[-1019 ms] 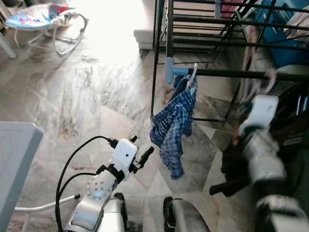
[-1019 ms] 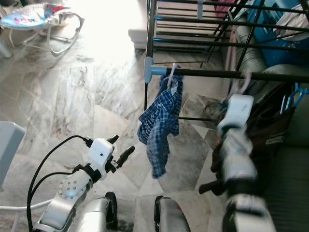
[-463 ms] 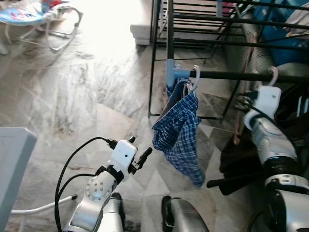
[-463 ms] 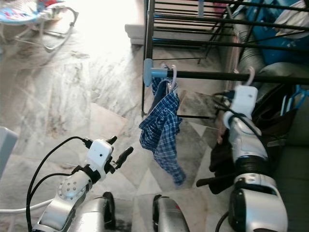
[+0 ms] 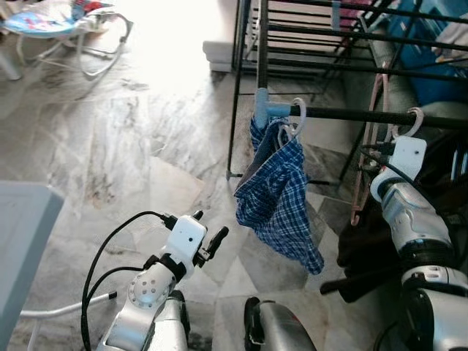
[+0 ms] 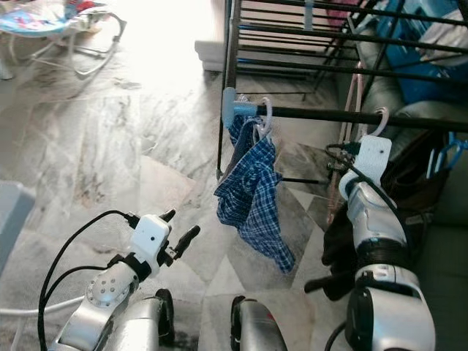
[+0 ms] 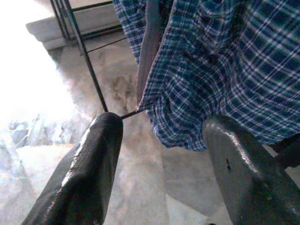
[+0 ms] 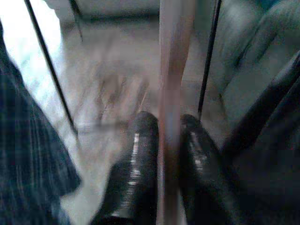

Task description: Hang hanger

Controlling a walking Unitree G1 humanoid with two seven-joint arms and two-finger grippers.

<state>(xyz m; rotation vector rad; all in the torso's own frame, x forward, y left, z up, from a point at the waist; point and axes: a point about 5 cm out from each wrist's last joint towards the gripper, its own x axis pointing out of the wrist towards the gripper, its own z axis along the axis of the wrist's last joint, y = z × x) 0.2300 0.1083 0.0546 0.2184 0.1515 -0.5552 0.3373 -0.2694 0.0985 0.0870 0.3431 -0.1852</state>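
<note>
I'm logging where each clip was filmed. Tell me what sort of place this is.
Most likely a room in a home used for drying laundry. A black metal drying rack stands on a marble floor, a blue plaid shirt hangs from its rail, and a baby bouncer sits in the far corner.

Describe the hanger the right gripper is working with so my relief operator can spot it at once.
Find the black drying rack ahead and follow its front rail toward the robot's right. Two hooks sit on it: one carries the blue plaid shirt, the other belongs to the pink hanger. The pink hanger is bare, and the right gripper is shut on it.
</note>
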